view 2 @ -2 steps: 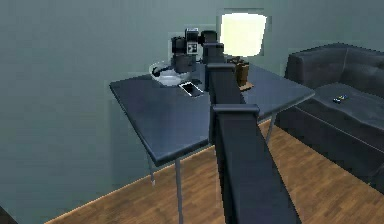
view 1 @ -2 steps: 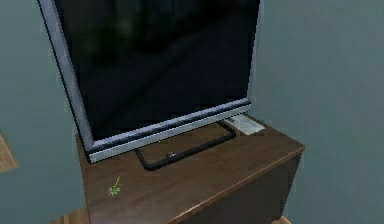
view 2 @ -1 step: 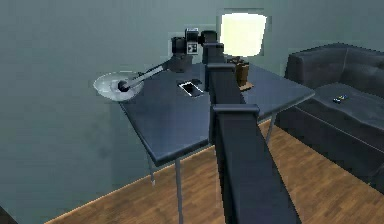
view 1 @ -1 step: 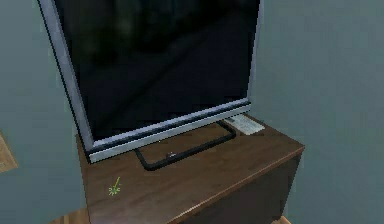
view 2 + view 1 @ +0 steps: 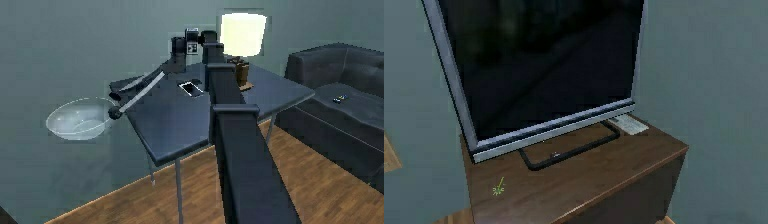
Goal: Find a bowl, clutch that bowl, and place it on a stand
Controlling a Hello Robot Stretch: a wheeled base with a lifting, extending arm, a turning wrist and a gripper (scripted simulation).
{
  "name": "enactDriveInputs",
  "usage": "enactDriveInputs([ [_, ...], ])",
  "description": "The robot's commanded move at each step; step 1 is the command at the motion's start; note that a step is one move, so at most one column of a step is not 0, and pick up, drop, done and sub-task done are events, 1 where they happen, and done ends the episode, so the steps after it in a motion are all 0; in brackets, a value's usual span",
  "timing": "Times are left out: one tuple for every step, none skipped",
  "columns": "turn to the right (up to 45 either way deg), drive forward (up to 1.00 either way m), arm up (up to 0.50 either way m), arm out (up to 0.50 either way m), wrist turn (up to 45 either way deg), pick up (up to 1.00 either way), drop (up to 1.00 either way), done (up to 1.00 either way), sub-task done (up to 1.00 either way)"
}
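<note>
Glass bowl (image 5: 76,121) held at the tool (image 5: 121,102) tip, just off the dark table (image 5: 180,128) edge, tool's grip state cannot be told

Forward: close above stand (image 5: 606,166); side: along arm (image 5: 238,130).

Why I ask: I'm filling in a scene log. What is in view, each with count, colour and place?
television: one, black screen, silver frame, on the stand
stand: one, brown wood, under the television
remote: one, pale grey, on the stand, forward view's right
table: one, dark top, thin metal legs, arm side view's middle
lamp: one, cream shade, brown base, on the table
phone: one, dark, flat on the table
sofa: one, dark, arm side view's right
bowl: one, clear, hanging past the table's edge
arm: one, dark bar, over the table
claw: one, dark, holds the bowl
</note>
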Motion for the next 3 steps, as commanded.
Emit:
enactDriveInputs([
  [0.0, 0.00, 0.00, 0.00, -21.0, 0.00, 0.00, 0.00, 0.00],
  [0.0, 0.00, 0.00, -0.46, 0.0, 0.00, 0.00, 0.00, 0.00],
  [-45.0, 0.00, 0.00, 0.00, 0.0, 0.00, 0.00, 0.00, 0.00],
])
